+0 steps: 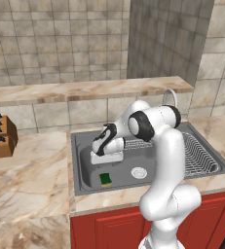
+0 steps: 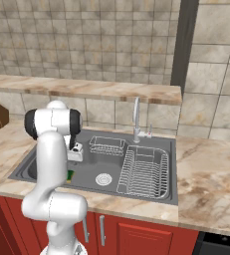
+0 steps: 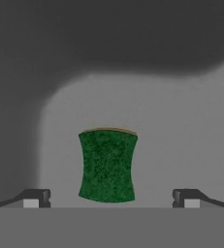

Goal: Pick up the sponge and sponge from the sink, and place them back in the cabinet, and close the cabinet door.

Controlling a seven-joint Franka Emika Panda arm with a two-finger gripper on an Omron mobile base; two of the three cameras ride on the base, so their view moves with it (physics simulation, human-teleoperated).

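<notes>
The grey metal rectangular sink (image 1: pixel 84 165) lies below me, set into the marbled stone counter (image 1: pixel 31 175), with its wire draining rack (image 2: pixel 144 172) off to one side. On the basin floor, near the front left corner and well apart from the round white drain (image 1: pixel 139 172), rests the small green-topped sponge with a yellow layer (image 3: pixel 107 165). My pincer (image 3: pixel 111 197) hangs above it, spread as wide as it goes, holding nothing. I judge the sponge light, soft and compressible; I would close across its pinched long sides.
</notes>
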